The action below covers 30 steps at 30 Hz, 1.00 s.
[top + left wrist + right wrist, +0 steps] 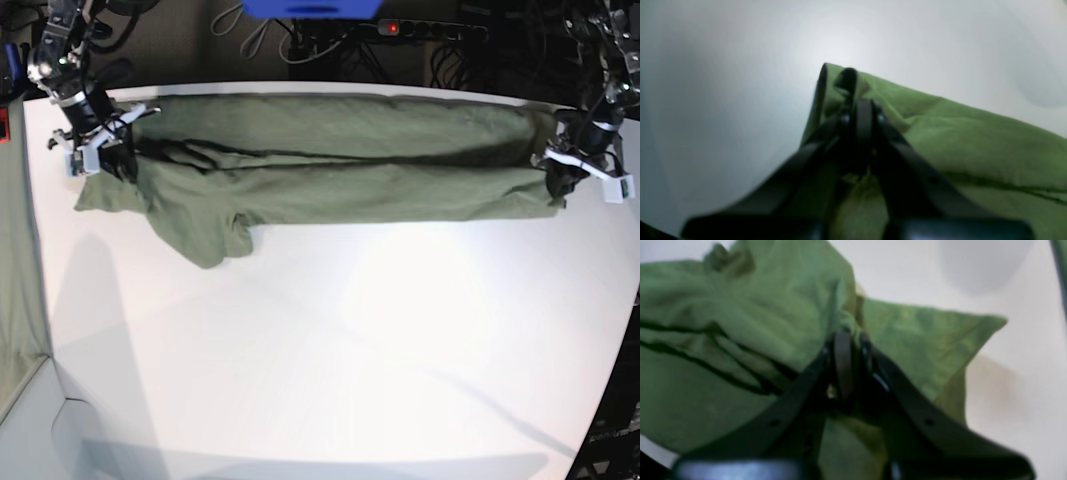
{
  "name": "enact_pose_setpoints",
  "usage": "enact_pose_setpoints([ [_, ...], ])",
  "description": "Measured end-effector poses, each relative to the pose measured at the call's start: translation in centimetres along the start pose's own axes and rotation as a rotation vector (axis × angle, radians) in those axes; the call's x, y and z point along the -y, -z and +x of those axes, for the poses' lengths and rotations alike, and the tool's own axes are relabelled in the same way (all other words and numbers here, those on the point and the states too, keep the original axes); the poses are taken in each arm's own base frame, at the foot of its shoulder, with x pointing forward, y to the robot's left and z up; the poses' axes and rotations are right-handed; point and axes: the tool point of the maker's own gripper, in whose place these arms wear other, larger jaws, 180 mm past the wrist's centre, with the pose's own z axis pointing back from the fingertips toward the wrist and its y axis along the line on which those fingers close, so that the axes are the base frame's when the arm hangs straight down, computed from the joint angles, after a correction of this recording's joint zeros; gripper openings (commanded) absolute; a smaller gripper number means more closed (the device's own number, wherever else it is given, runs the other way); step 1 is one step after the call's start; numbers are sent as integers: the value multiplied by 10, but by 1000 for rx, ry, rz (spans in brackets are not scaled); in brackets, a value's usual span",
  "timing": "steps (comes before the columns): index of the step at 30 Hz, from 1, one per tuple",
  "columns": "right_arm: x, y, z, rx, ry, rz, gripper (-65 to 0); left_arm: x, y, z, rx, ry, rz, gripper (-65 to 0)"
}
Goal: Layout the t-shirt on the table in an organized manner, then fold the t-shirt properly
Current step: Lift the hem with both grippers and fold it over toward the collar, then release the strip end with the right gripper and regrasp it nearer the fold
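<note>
Olive-green cotton t-shirt (340,165) stretches in a long, narrow band across the far side of the large matte white table (340,340), pulled between my two arms. My right arm comes down from the far corner on the base view's left, its black-fingered right gripper (100,152) clamped together on the shirt's end there; my left arm drops in at the opposite far corner, its left gripper (568,170) pinched shut on the other end of the cloth. Both wrists angle downward to the tabletop, each carrying a small white bracket beside the jaws.

From my left wrist camera, the dark slender fingers (862,116) meet at a folded corner of the fabric (973,143), which rises in a soft peak above the smooth white surface (723,100). From my right wrist camera, the fingers (843,356) bite into a bunched fold of the same green cloth (740,323), with a flat, pointed flap spreading out to one side.

The shirt's material looks soft and matte, creased lengthwise by dark fold lines that run nearly its whole span. A short sleeve (205,235) hangs out of the band toward the table's near side, rounded and slightly rumpled. The tabletop is plain and faintly glossy under the light, with a curved edge at the right.
</note>
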Motion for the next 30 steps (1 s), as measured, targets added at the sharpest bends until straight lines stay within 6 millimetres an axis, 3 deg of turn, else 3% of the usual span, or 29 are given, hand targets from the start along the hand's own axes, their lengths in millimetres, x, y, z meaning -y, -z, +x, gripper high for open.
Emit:
enact_pose_setpoints([
  [4, 7, 3, -1, -4, -1, -5, -650, -8, 1, 4, -4, 17, 7, -649],
  [11, 15, 3, -10, -22, 12, -15, -650, -40, 8, -33, -111, -46, 72, -649],
  [18, 13, 5, -18, -40, 28, -10, -648, -41, 21, -30, -99, -77, 69, -649],
  [21, 13, 5, -22, -49, 34, -10, -571, -37, 25, -43, -135, -77, 57, -649],
  [26, 14, 4, -26, -60, 37, -13, -361, -36, 30, -45, -131, -92, 51, -648],
  [30, 16, 1, -25, -63, 30, -19, -259, -32, 34, -42, -127, -84, 40, -560],
])
